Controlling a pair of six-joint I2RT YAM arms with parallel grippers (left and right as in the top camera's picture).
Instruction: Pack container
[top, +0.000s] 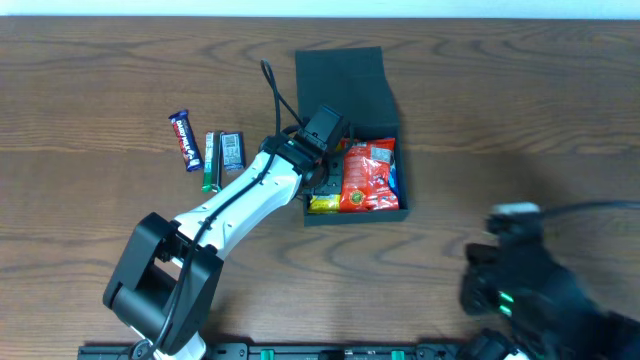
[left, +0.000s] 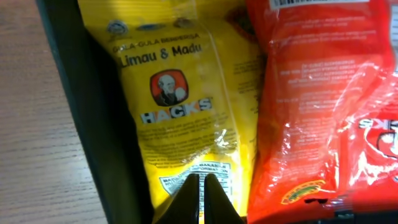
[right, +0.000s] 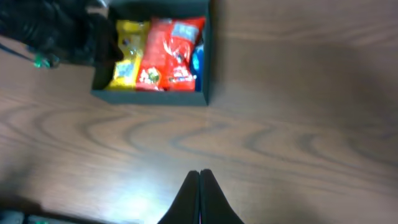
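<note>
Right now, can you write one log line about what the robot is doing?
left gripper: shut, over yellow plastic Hacks packet in dark rectangular cardboard box | right gripper: shut, empty, above brown wooden table

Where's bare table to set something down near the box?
Free: wooden table right of the dark teal-black cardboard box, and the strip before its front wall. Crowded: inside the box, with yellow plastic packet, red plastic packet and the left tool above; three snack bars lie to its left.
</note>
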